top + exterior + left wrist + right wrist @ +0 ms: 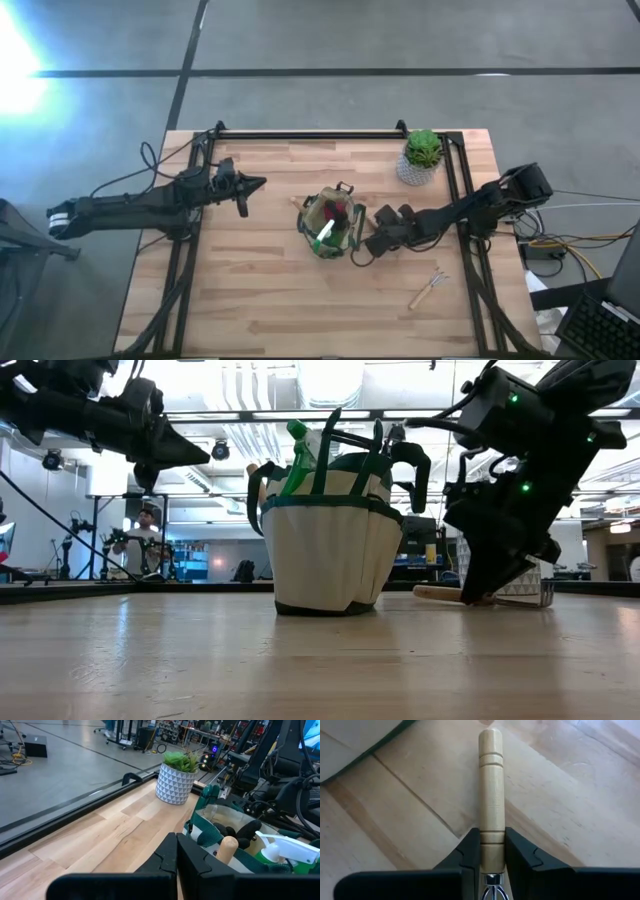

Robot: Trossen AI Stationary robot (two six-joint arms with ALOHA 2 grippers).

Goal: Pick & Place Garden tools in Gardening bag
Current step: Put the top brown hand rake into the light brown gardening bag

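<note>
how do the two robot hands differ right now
The right hand is down at the table beside the gardening bag, closed on a wooden tool handle; the left hand holds nothing and its fingers are shut together. The right hand points down at the tabletop; the left hand hovers level, left of the bag. Both are dark two-finger hands.

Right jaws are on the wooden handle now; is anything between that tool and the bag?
Nothing visible. The right gripper grips the wooden-handled tool on bare table right beside the gardening bag. Tools already inside crowd its opening.
</note>
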